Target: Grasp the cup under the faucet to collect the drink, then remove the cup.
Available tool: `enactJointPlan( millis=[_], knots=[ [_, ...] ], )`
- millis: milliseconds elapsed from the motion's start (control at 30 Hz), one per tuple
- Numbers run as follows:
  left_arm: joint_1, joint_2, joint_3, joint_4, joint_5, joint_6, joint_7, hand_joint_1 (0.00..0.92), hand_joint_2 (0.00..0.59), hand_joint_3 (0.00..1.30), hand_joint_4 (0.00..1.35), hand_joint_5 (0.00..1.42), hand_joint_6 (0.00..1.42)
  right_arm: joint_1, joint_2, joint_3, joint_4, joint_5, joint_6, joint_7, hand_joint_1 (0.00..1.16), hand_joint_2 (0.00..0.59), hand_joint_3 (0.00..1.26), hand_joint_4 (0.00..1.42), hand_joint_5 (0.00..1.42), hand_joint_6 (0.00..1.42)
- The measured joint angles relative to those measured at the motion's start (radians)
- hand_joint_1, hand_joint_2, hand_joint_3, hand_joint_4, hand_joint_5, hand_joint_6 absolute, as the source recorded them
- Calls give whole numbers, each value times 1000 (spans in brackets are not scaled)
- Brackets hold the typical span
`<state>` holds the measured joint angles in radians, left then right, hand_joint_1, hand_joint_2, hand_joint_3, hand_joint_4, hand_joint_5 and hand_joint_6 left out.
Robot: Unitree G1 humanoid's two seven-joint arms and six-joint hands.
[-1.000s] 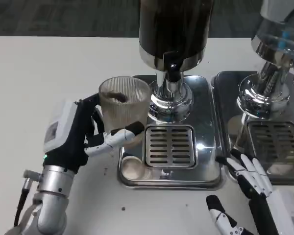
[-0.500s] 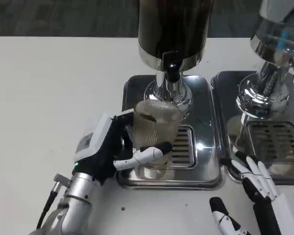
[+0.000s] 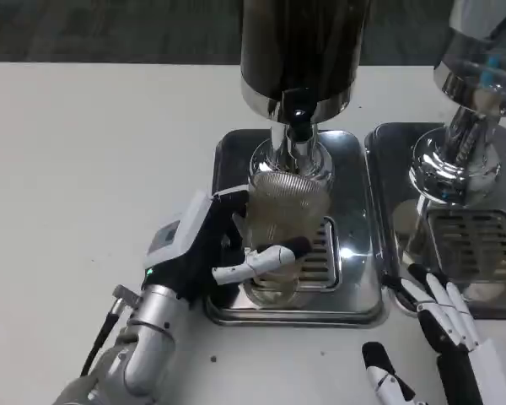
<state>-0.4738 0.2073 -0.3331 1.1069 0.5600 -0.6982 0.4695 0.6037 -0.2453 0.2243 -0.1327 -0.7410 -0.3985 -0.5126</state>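
Rightward goes the cup [image 3: 285, 232], carried by the left hand [image 3: 215, 253], whose fingers wrap its ribbed side, now onto the grate below the faucet [image 3: 298, 126]. Positioning step; next likely needs the tap worked. Right hand [image 3: 438, 316] waits, fingers spread, empty.

Left hand [image 3: 204, 253] gripping, right hand [image 3: 443, 325] spread.
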Motion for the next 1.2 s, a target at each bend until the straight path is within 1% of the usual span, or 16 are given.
enactJointPlan(
  millis=[67, 200, 333, 433, 733, 867, 1100, 1200],
  knots=[
    [-6, -3, -1, 7, 0, 3, 0, 244, 154, 579, 706, 900, 862, 3, 0, -1, -1, -1, 0, 0, 255, 388, 209, 74, 39, 221],
    [-14, -9, -1, 18, -1, 7, 0, 239, 159, 561, 687, 881, 817, 8, 0, -3, -2, -1, 0, 0, 253, 388, 209, 74, 39, 225],
    [-23, -14, -1, 29, -2, 9, 0, 225, 163, 540, 655, 843, 718, 10, 0, -4, -2, -1, 0, 0, 251, 387, 209, 74, 39, 228],
    [-33, -22, -1, 41, -3, 13, 0, 224, 163, 533, 638, 832, 678, 10, 1, -5, -2, -1, 0, 0, 250, 387, 209, 74, 39, 229],
    [-38, -27, 0, 45, -6, 14, 0, 210, 167, 536, 657, 842, 659, 13, 4, -4, -8, -1, 0, 0, 248, 387, 209, 74, 39, 230],
    [-36, -17, 0, 45, -6, 0, 0, 209, 167, 545, 667, 858, 666, 9, 12, 3, -29, -11, 1, 1, 248, 387, 209, 74, 41, 230],
    [-32, -1, 1, 45, -6, -23, 0, 210, 169, 552, 675, 871, 694, 4, 37, 16, -33, -20, 15, 4, 247, 387, 209, 74, 48, 230],
    [-32, 5, 1, 45, -6, -28, 0, 214, 170, 552, 677, 871, 698, 5, 39, 20, -33, -21, 18, 4, 246, 387, 209, 74, 49, 230]
  ],
)
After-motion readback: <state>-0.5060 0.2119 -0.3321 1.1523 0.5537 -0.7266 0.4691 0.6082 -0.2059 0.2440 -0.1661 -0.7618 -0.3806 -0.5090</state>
